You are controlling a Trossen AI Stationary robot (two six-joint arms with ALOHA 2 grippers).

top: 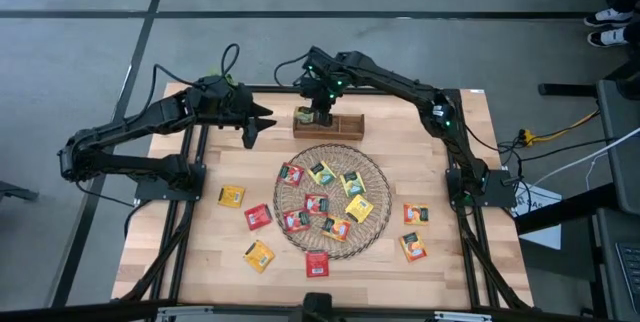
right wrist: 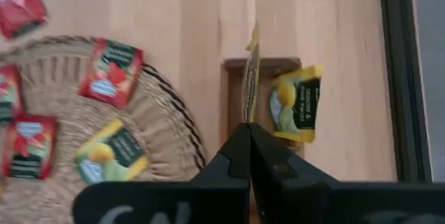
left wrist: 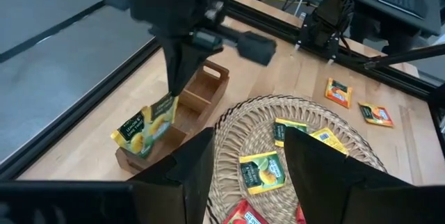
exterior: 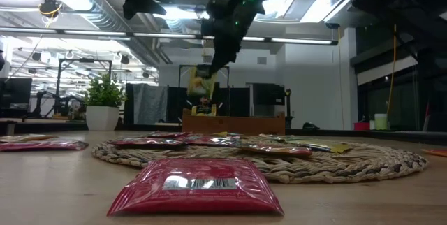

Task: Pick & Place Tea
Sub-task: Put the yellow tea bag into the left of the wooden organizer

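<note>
The left gripper (top: pixel 262 122) hovers with its fingers apart, holding nothing; the wicker mat (top: pixel 372 224) lies near it toward the table's front. The right gripper (right wrist: pixel 248 128) is clenched on a yellow tea sachet (right wrist: pixel 251 71), thin and seen edge-on, directly above the wooden box (top: pixel 345 127). Another yellow sachet (right wrist: pixel 296 104) with a dark green label leans inside that box, just beside the held one.

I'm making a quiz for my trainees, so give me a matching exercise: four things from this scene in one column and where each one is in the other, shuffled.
1. right gripper
2. left gripper
3. wooden box
4. wicker mat

a. table centre, under sachets
b. above the box, holding a yellow sachet
c. behind the mat
d. raised, left of the box

Pairs: 1-b, 2-d, 3-c, 4-a
</note>
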